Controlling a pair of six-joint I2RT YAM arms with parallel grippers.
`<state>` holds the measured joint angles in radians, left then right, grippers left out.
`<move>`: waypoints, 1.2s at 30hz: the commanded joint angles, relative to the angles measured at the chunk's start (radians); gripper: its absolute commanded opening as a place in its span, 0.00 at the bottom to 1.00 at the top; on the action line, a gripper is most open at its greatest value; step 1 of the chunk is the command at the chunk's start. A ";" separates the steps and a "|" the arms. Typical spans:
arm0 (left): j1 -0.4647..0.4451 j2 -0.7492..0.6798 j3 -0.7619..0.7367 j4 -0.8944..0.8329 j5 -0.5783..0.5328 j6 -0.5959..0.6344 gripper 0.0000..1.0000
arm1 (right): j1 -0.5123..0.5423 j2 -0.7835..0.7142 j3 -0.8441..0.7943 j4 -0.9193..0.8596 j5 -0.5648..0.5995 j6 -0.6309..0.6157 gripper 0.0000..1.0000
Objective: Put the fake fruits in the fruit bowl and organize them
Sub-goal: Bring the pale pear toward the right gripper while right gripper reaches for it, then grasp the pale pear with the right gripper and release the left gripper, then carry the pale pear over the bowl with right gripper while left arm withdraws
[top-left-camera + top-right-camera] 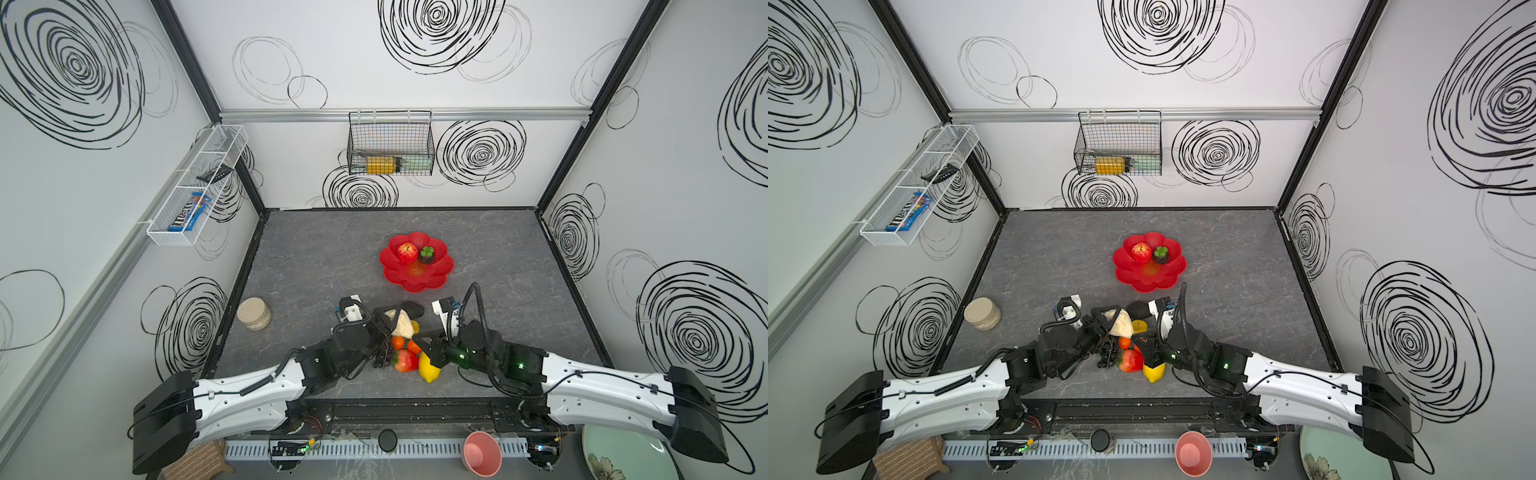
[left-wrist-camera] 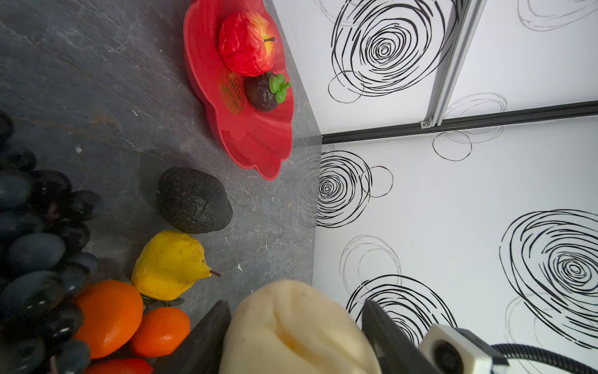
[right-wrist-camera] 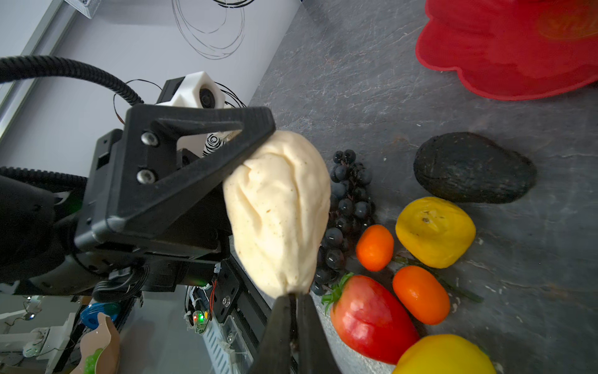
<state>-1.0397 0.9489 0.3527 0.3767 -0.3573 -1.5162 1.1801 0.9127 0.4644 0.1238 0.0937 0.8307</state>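
Cream wrinkled fruit [image 2: 297, 330] fills our nearest view, gripped by the left claw [image 2: 296, 306]. We see the right claw [image 3: 293, 302] closed, its tips at that fruit's narrow end. Farther off, the fruit bowl [image 1: 436, 277] sits on the counter [image 1: 311, 257] holding the red apple [image 1: 407, 252] and mangosteen [image 1: 427, 254]. The avocado [image 3: 474, 168], oranges [image 3: 375, 247] and grape bunch [image 3: 351, 200] lie outside it, on its near side.

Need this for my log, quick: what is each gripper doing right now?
Left gripper: closed on the cream wrinkled plastic fruit.
Right gripper: shut, pinching that fruit's narrow tip.
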 commanded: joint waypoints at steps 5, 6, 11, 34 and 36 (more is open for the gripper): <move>-0.005 -0.004 -0.011 0.051 -0.003 -0.004 0.79 | 0.012 -0.001 0.052 -0.030 0.032 -0.010 0.05; -0.005 -0.005 -0.009 0.046 -0.003 0.000 0.82 | 0.011 -0.001 0.054 -0.035 0.034 -0.011 0.04; 0.011 -0.027 -0.009 0.031 0.004 0.025 0.96 | 0.000 -0.023 0.083 -0.098 0.048 0.005 0.04; 0.346 -0.535 -0.067 -0.483 -0.008 0.504 0.96 | -0.563 0.030 0.333 -0.468 -0.242 -0.300 0.04; 0.376 -0.586 -0.089 -0.497 0.011 0.534 0.96 | -0.596 0.072 0.356 -0.481 -0.264 -0.328 0.04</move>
<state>-0.6960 0.4084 0.2901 -0.0677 -0.3622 -1.0737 0.6147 0.9485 0.7815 -0.3000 -0.1150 0.5774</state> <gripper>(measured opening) 0.962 0.065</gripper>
